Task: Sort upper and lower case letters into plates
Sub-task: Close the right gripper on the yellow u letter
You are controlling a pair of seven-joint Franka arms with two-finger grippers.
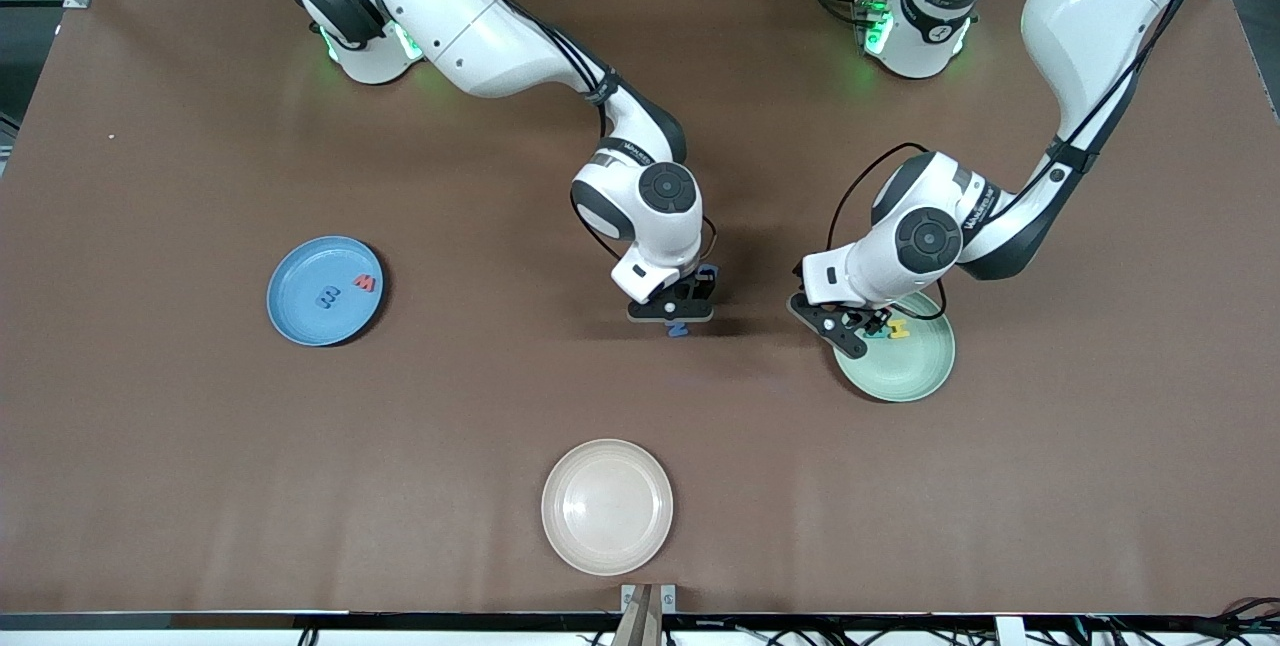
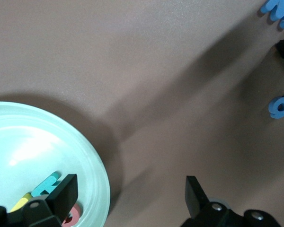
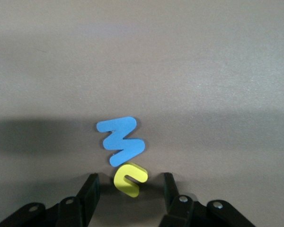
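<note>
Sorting partly done: letters lie in both plates, and at least three are still out on the desk.

On the brown desk, the sky blue plate toward the right arm's end holds a blue letter and a red letter; the mint green plate toward the left arm's end holds a yellow letter, a teal one and a red one; the cream plate, nearest the front camera, holds nothing. Left end effector hangs over the green plate's rim, fingers wide apart and empty. Right end effector is low at mid-desk, fingers apart, straddling a small yellow letter that touches a blue zigzag letter; a grasp looks imminent. A third loose blue letter lies near them.
</note>
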